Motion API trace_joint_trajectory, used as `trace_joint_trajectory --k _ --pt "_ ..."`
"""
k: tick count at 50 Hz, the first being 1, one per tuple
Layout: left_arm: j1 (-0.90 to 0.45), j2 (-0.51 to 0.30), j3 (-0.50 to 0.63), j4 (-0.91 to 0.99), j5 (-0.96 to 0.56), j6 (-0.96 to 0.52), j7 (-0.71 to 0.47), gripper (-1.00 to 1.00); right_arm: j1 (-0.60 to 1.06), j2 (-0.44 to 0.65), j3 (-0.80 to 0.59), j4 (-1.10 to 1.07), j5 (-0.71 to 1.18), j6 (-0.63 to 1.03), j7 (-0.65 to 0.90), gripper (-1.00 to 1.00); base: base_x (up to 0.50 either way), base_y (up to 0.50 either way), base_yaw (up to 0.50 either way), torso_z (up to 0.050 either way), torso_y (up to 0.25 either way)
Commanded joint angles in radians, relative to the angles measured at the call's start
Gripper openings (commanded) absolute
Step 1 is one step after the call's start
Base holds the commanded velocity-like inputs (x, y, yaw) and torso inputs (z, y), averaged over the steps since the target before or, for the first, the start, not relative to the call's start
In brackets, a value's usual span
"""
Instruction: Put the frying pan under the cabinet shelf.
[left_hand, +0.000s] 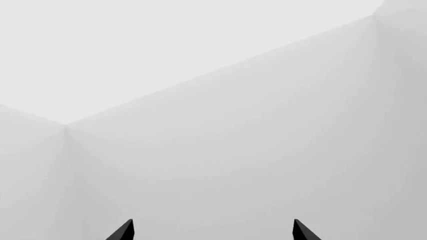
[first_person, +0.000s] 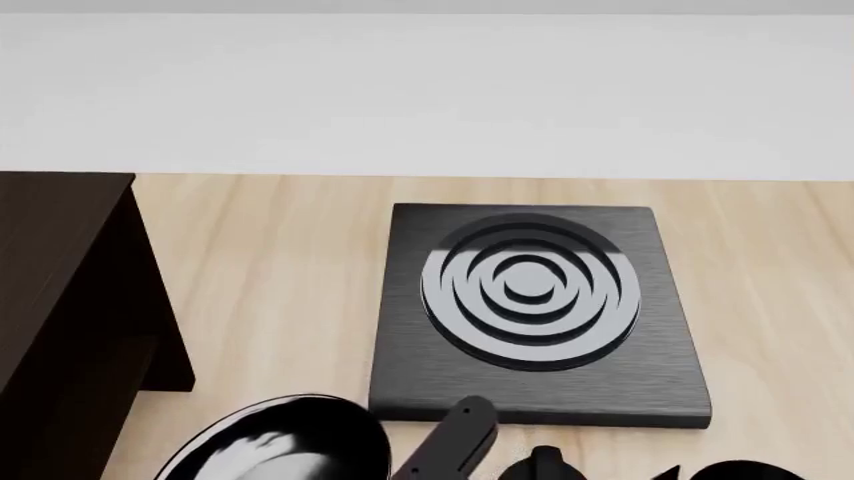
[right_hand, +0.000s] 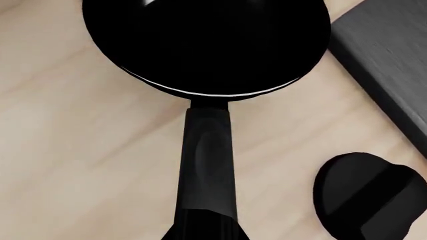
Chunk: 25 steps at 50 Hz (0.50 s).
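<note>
The frying pan (right_hand: 207, 45), glossy black with a thin silvery rim, fills the far part of the right wrist view. Its long black handle (right_hand: 207, 165) runs straight back into my right gripper (right_hand: 205, 232), which is shut on it. In the head view the pan (first_person: 280, 450) is at the bottom edge, left of centre, with its handle (first_person: 454, 440) pointing to the lower right. The dark brown cabinet shelf (first_person: 67, 300) stands at the left edge, just beyond the pan. My left gripper (left_hand: 212, 231) is open and empty, facing only white walls.
A square black stove plate (first_person: 534, 310) with concentric rings lies on the light wooden counter (first_person: 280, 270), right of the pan. A round black knob-like object (right_hand: 370, 195) sits beside the handle and also shows in the head view (first_person: 547, 465). A white wall runs behind the counter.
</note>
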<state>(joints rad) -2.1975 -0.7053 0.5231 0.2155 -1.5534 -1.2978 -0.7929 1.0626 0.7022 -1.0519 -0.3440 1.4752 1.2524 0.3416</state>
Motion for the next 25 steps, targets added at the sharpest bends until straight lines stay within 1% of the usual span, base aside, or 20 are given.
trace_joint_trajectory --k 1,10,25 --pt "0.003 -0.003 0.002 0.005 -0.003 0.003 -0.003 1.00 0.003 -0.039 -0.004 0.055 -0.127 -0.051 -0.076 -1.00 0.00 0.00 0.00 0.000 0.000" --pt "0.007 -0.005 0.005 0.010 -0.006 0.003 -0.006 1.00 -0.006 -0.079 -0.045 0.130 -0.222 -0.111 -0.169 -1.00 0.00 0.00 0.00 0.000 0.001" --pt "0.006 -0.010 0.006 0.023 -0.029 -0.001 -0.024 1.00 -0.005 -0.155 -0.090 0.268 -0.319 -0.185 -0.277 -1.00 0.00 0.00 0.00 0.001 0.001"
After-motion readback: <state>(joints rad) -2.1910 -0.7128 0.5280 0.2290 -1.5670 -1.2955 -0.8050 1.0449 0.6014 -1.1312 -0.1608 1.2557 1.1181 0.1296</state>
